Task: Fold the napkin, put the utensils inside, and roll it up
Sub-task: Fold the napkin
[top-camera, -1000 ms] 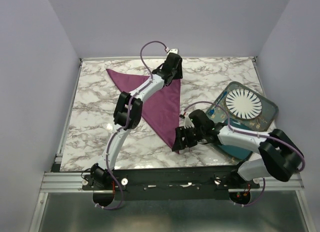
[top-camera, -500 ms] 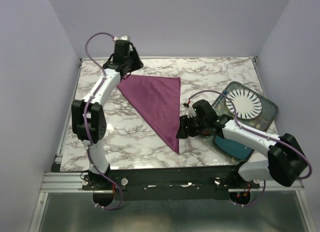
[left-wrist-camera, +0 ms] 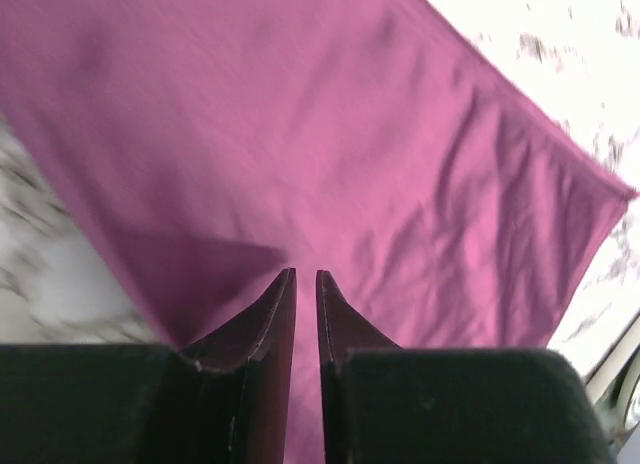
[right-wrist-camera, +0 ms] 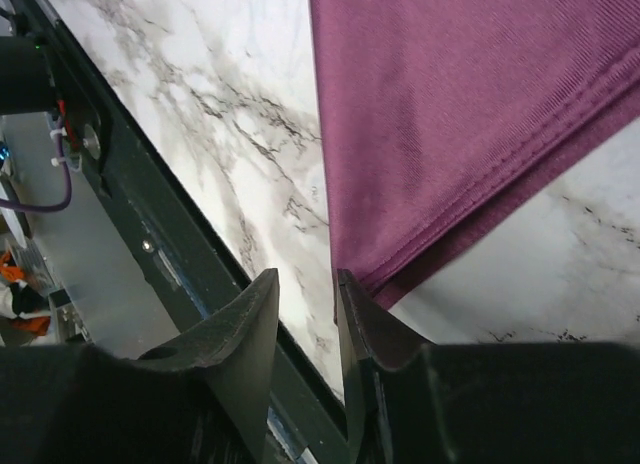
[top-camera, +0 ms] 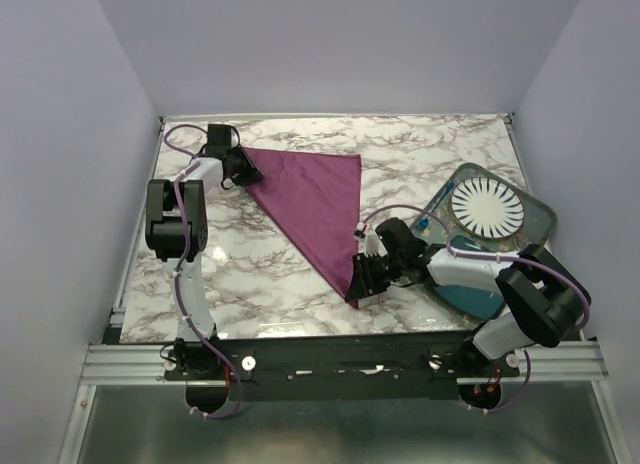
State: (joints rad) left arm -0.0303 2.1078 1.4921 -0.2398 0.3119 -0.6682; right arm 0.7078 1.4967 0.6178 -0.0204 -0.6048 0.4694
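The plum-purple napkin (top-camera: 320, 199) lies flat on the marble table as a folded triangle, with one corner pointing toward me. My left gripper (top-camera: 237, 166) is low over its far left corner. In the left wrist view its fingers (left-wrist-camera: 270, 314) are almost together, and purple cloth (left-wrist-camera: 400, 164) shows through the thin slit. My right gripper (top-camera: 358, 281) is at the near corner. It is open, and the cloth tip (right-wrist-camera: 345, 269) lies against the inside of one finger (right-wrist-camera: 365, 314). I cannot make out the knife.
A teal mat (top-camera: 535, 234) lies at the right with a white ribbed plate (top-camera: 487, 209) on it. My right forearm crosses the mat's near part. The black front rail (right-wrist-camera: 150, 234) runs close in front of the right gripper. The enclosure walls stand on three sides.
My left arm swung from the napkin's far right corner, up over the back, and down to the far left corner. The napkin's left corner did not visibly shift. My right gripper stayed at the near corner.
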